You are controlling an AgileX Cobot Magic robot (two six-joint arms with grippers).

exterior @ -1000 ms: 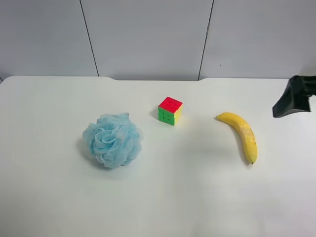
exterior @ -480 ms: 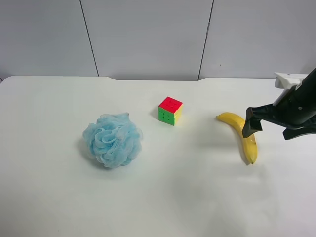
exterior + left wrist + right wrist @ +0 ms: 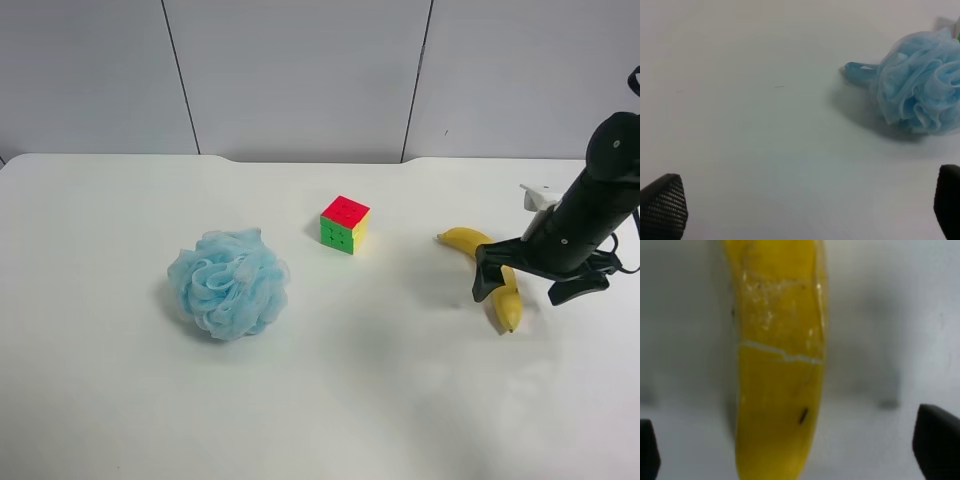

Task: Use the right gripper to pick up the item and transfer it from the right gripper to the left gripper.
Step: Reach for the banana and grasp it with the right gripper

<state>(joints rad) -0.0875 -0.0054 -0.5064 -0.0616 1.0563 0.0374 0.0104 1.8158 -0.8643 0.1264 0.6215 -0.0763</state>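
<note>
- Banana (image 3: 506, 308) lies flat on the table (image 3: 350, 400), well apart from the cube (image 3: 345, 223), on the cube's side away from the pouf (image 3: 228, 283). It is curved and smooth, so I judge it could roll or swivel if one finger meets it first.
- My right gripper (image 3: 520, 296) stands spread wide and empty, astride the banana's half farther from the cube, with neither finger visibly touching. The wrist view puts the fruit nearer one finger, so closing off-centre may shove it aside rather than seize it.
- A grip this far from mid-length risks the long end drooping or pivoting once lifted, which would spoil the handover.
- A hard squeeze could split the scuffed, cracked peel.
- My left gripper (image 3: 805, 202) hangs spread and empty beyond the pouf from the cube. A low carry across could clip either.
</note>
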